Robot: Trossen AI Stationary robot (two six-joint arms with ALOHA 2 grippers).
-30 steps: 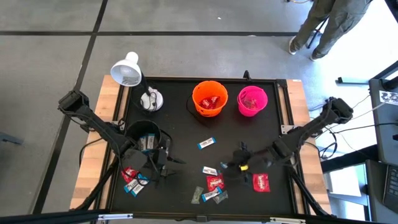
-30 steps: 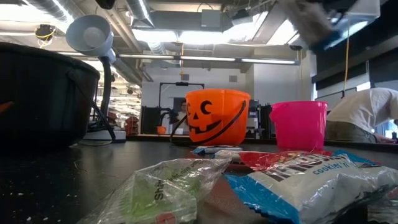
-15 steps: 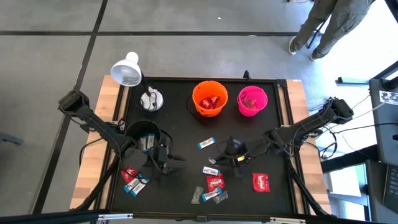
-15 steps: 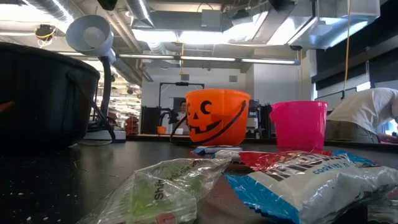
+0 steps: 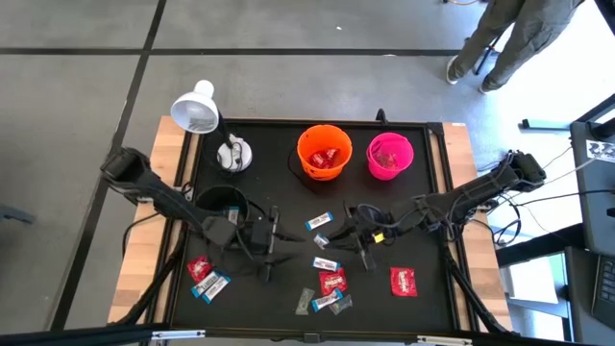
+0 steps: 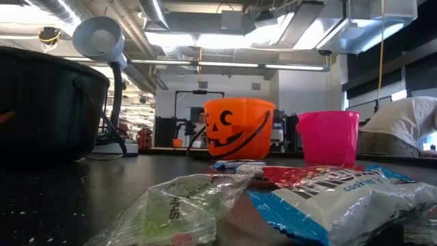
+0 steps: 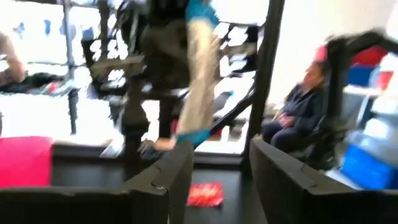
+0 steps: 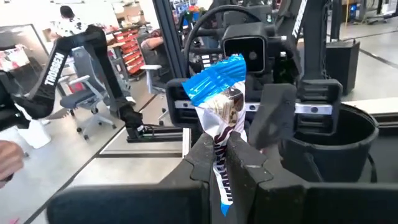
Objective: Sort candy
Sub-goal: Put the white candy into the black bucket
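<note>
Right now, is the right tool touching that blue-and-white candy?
Touching. The right wrist view shows the right tool shut on the blue-and-white candy, the wrapper pinched between both fingers with no gap and sticking up above them.

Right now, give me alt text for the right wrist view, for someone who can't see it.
The right gripper pinches a blue-and-white wrapped candy upright between its fingers. Facing it is the left arm's gripper, beside the black bucket, with a busy workshop behind.
</note>
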